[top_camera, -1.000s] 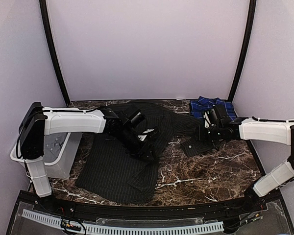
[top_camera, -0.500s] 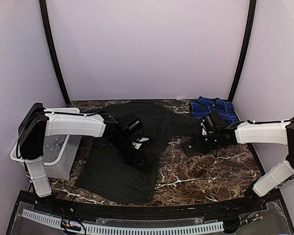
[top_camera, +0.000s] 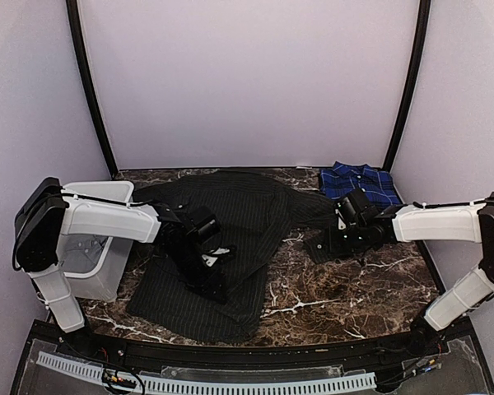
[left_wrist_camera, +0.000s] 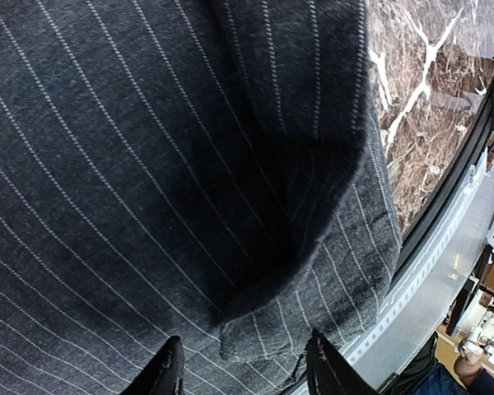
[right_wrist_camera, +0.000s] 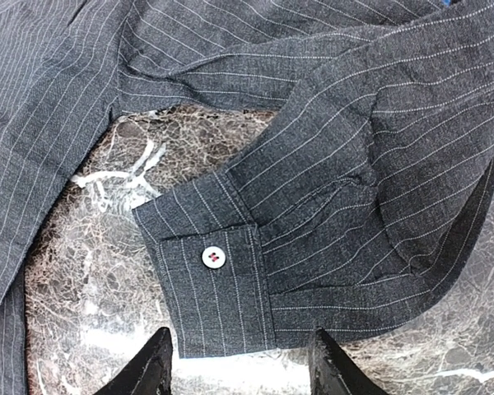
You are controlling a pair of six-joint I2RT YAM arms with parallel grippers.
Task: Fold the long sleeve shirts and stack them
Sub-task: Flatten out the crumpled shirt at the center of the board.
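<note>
Top external view: at the far left a white plastic bin (top_camera: 95,251) is seen standing on the dark brown marble-patterned worktop (top_camera: 346,288), with the left arm reaching over it. The left gripper (top_camera: 212,280) is held low over the lower part of the black button-up cloth shirt with thin pale pinstripes (top_camera: 239,210), which is spread flat across the left and middle of the worktop. In the left wrist view the left gripper (left_wrist_camera: 243,374) is shown with its fingers spread apart, and a rumpled fold at the edge of the black shirt (left_wrist_camera: 148,164) is seen between them; whether the cloth is touched cannot be told. One sleeve is stretched out to the right, and the right gripper (top_camera: 333,243) is placed just over its end. In the right wrist view the right gripper (right_wrist_camera: 240,366) is also shown spread, nothing being pinched, and the sleeve's cuff (right_wrist_camera: 218,300) with its small white button (right_wrist_camera: 213,257) is seen lying flat on the marble directly ahead of the fingers. At the far right corner a blue-and-navy plaid shirt (top_camera: 358,181) is laid on the worktop, touching the black sleeve.
</note>
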